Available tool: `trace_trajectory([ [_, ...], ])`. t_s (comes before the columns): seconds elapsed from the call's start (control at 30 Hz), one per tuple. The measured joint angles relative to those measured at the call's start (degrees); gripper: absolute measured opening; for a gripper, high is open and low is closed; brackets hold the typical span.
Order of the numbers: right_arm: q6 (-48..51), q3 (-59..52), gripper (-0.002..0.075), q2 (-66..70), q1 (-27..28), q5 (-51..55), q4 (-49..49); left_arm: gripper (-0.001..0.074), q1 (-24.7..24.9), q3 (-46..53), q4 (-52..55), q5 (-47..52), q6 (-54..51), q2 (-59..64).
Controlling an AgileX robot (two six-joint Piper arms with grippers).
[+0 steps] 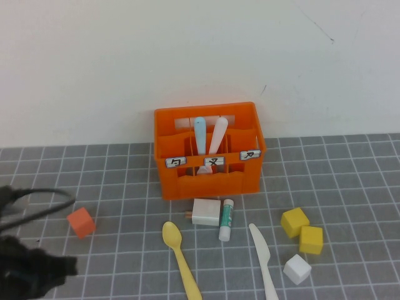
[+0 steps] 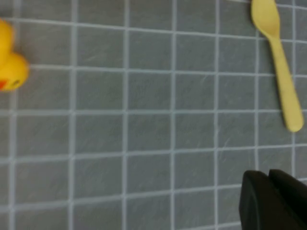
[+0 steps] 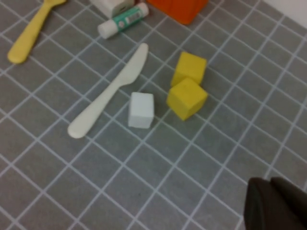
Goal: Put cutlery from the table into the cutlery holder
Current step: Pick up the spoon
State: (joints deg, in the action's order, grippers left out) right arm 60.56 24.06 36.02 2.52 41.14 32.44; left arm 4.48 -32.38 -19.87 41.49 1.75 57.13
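The pale yellow spoon (image 1: 181,259) and the white knife (image 1: 264,259) lie flat on the grey tiled table (image 1: 125,187), in front of the orange cutlery holder (image 1: 209,178). The holder holds a light blue and a pale pink utensil. My left gripper (image 2: 268,175) is shut and empty, high over bare tiles, apart from the spoon (image 2: 280,67). Its arm shows at the table's front left (image 1: 31,269). My right gripper (image 3: 270,182) is shut and empty, over bare tiles and apart from the knife (image 3: 108,93). It is out of the high view.
A white box (image 1: 205,212) and a white-and-green tube (image 1: 226,220) lie between the spoon and the holder. Two yellow cubes (image 1: 302,231) and a white cube (image 1: 297,269) sit right of the knife. An orange-red cube (image 1: 81,222) sits at the left. A yellow duck (image 2: 9,62) shows in the left wrist view.
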Motion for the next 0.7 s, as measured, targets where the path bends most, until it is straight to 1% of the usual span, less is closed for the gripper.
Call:
trace_trajectory([
  [0.1, 3.2, -0.69, -0.0003, 3.09, 0.0, -0.26, 2.6, 0.0, 1.79, -2.68, -3.91, -2.36, -4.13, 6.45],
  [0.13, 3.49, -0.79, -0.0003, 3.7, 0.0, -0.11, 2.88, 0.0, 3.07, -3.75, -4.74, -2.97, -4.78, 8.53],
  [0.2, 3.83, -0.92, -0.0003, 4.66, 0.0, 0.37, 3.13, 0.0, 6.4, -5.59, -5.59, -4.04, -5.0, 11.88],
  [0.33, 3.84, -0.96, -0.0003, 5.06, 0.0, 0.66, 4.04, 0.0, 16.48, -8.64, -4.79, -7.79, -0.31, 16.52],
  [0.4, 3.84, -0.96, -0.0003, 5.16, 0.0, 0.26, 4.14, 0.0, 21.93, -9.75, -0.96, -10.67, 5.12, 18.58],
  [0.47, 3.84, -0.96, -0.0003, 5.17, 0.0, -0.66, 4.27, 0.0, 26.13, -11.07, 6.6, -12.38, 14.91, 21.19],
  [0.6, 3.84, -0.96, -0.0003, 5.27, 0.0, -1.49, 5.18, 0.0, 30.53, -13.82, 23.36, -11.57, 35.53, 26.99],
  [0.67, 3.84, -0.96, -0.0003, 5.27, 0.0, -1.49, 5.45, 0.0, 31.54, -14.94, 28.97, -11.04, 41.71, 30.01],
  [0.7, 3.84, -0.96, -0.0003, 5.27, 0.0, -1.49, 5.47, 0.0, 31.92, -15.08, 30.46, -11.45, 43.01, 31.18],
])
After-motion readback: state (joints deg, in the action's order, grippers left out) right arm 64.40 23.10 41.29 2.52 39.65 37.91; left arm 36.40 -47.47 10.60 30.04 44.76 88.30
